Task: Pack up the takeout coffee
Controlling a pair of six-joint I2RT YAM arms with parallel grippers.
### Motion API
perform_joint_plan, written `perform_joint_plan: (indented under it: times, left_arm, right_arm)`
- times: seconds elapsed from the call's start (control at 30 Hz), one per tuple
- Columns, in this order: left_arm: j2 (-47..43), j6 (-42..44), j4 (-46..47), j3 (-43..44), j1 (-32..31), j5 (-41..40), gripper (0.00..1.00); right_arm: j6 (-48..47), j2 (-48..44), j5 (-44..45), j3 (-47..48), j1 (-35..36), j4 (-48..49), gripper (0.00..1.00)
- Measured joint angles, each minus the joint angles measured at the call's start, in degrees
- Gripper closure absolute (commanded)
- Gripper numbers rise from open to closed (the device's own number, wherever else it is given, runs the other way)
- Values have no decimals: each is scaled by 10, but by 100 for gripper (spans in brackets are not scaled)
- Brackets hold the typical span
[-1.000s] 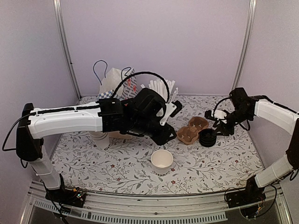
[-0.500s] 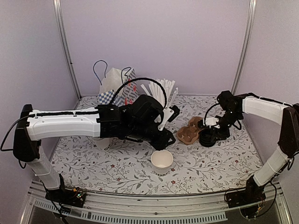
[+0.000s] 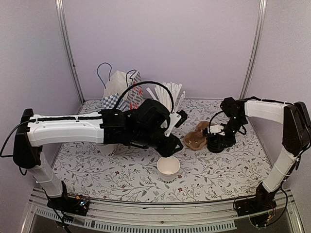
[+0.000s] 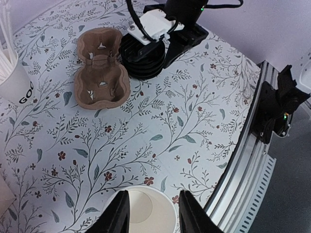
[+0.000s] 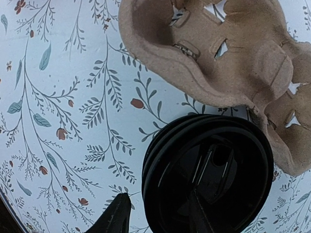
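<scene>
The white paper cup [image 3: 168, 167] stands open-topped, with no lid on it, at the front middle of the table. My left gripper [image 3: 167, 151] hovers just above it, open; in the left wrist view [image 4: 151, 212] its fingers straddle the cup's rim [image 4: 141, 206] without touching. A stack of black plastic lids [image 3: 215, 144] sits right of the brown pulp cup carrier [image 3: 196, 138]. My right gripper [image 3: 217, 138] is open over the stack [image 5: 214, 170]: one finger hangs outside its left edge, the other over the top lid.
A white cup full of white straws [image 3: 167, 94] and a patterned paper bag [image 3: 119, 87] stand at the back. The carrier [image 4: 101, 68] lies beside the lids [image 4: 143, 56]. The table's metal front rail [image 4: 262, 160] is close in front of the cup.
My right gripper has moved down onto the lid stack. My left gripper has shifted slightly down and toward the open cup.
</scene>
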Motion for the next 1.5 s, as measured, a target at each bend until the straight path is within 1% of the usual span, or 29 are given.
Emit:
perform_joint_plan:
  times: [0.07, 0.2, 0.57, 0.73, 0.93, 0.97, 1.03, 1.1, 1.2, 1.37, 1.5]
  left_arm:
    - [0, 0, 1, -1, 0, 2, 63]
    - [0, 0, 2, -4, 0, 3, 62]
    - [0, 5, 2, -8, 0, 3, 63]
    - [0, 7, 2, -8, 0, 3, 63]
    - [0, 10, 3, -10, 0, 0, 62]
    - [0, 11, 5, -11, 0, -2, 60]
    - [0, 16, 18, -18, 0, -7, 50]
    - [-2, 20, 34, -30, 0, -14, 44]
    - [-21, 31, 71, -67, 0, -21, 37]
    - [-87, 60, 154, -124, 0, -50, 31]
    - [-155, 97, 262, -183, -1, -68, 28]
  right_arm:
    - [0, 9, 0, 3, 2, -4, 63]
    - [3, 16, 0, 17, 5, -13, 74]
    - [14, 25, -2, 45, 8, -34, 90]
    - [19, 26, -6, 53, 8, -54, 91]
    - [30, 16, -47, 65, 8, -83, 93]
    - [33, 8, -62, 67, 8, -89, 93]
    - [37, -9, -93, 72, 8, -100, 93]
    - [41, -28, -135, 85, 8, -111, 94]
    - [49, -54, -207, 118, 8, -122, 95]
    - [64, -67, -332, 199, 8, -141, 97]
    - [78, -66, -432, 259, 8, -154, 97]
